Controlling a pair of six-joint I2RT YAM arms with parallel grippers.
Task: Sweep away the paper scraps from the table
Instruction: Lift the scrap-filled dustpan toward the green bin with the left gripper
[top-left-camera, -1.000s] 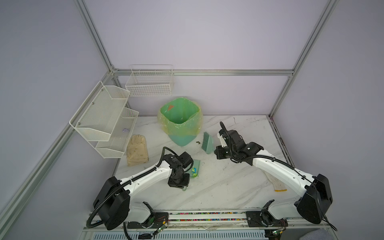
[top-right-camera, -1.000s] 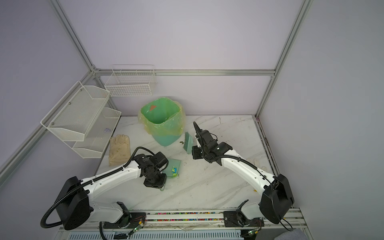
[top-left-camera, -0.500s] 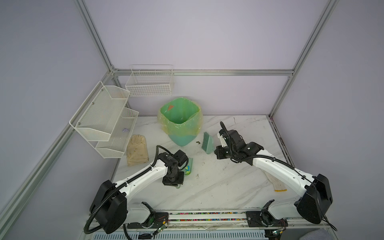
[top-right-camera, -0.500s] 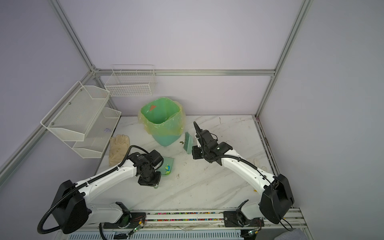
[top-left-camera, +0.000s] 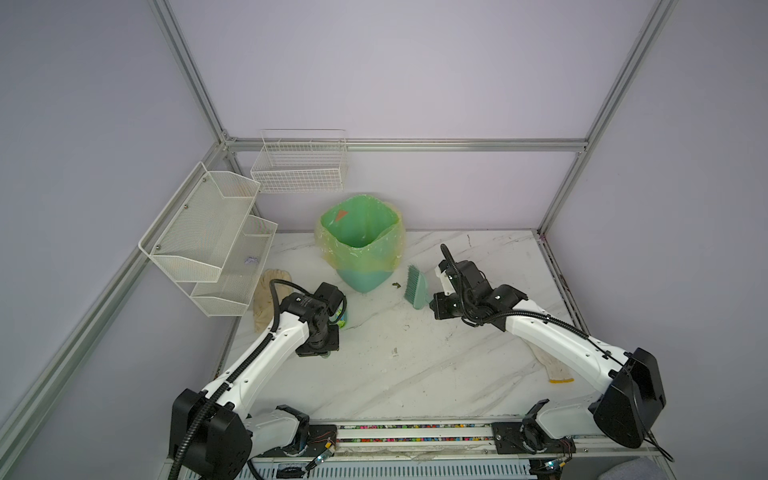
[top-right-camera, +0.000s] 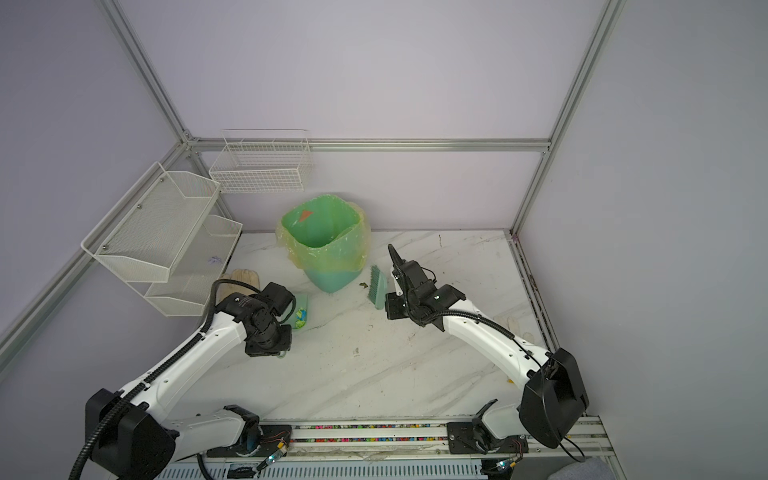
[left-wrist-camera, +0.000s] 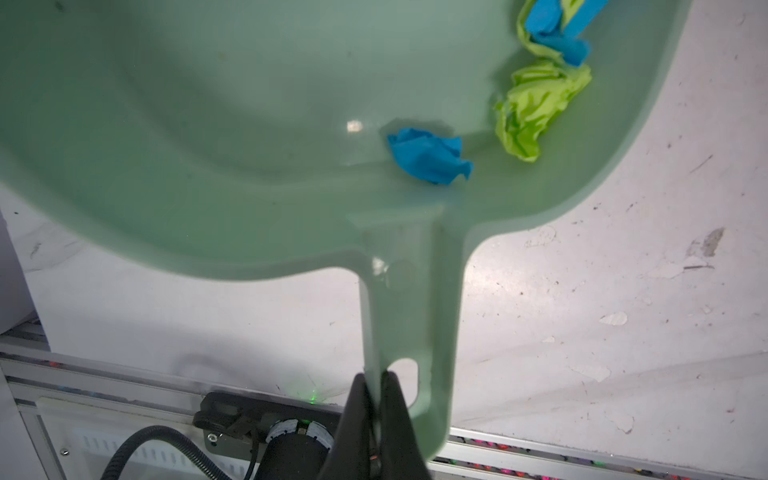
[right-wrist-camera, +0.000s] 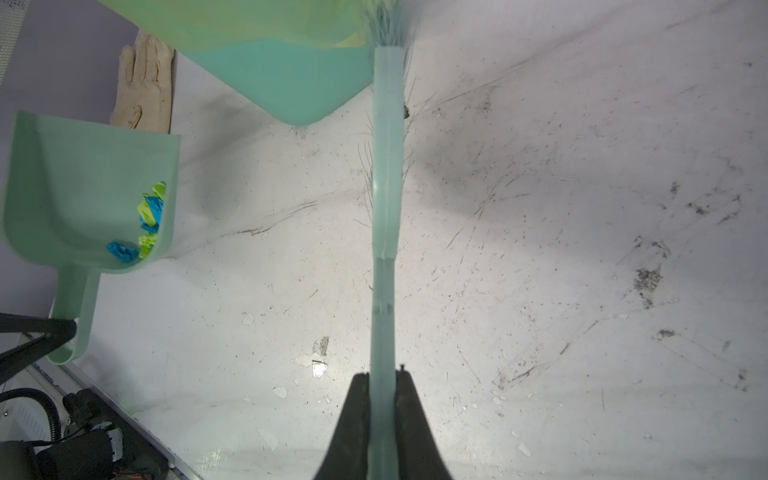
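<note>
Scraps (top-right-camera: 300, 318) show in a top view as a small blue-and-lime clump inside the dustpan (top-right-camera: 303, 304), which sits just left of the bin (top-right-camera: 324, 245) and near the glove (top-right-camera: 241, 276). In both top views no loose wads are visible on the table (top-right-camera: 374, 374), only a dark speck (top-right-camera: 362, 285) by the brush (top-right-camera: 377, 291), which the right gripper (top-right-camera: 385, 306) holds to the bin's right. From the left wrist, the left gripper (left-wrist-camera: 376, 379) is pinched tight on the thin edge at the end of the pan's handle. The blue and lime wads lie bunched against one side wall, close to the handle end, with bare table beneath. From the right wrist, the jaws are clamped on the brush handle and the bristles point at the bin's base. The pan shows off to the side with its mouth toward the glove. Sweeping looks done, so the step in hand is probably taking the loaded pan to the bin. The next move calls for lifting the pan above the rim, tipped back so nothing rolls out. Its mouth must then come over the opening and tilt forward. The narrow grip could let the pan swing, so the lift should be slow, with the brush kept clear.
</note>
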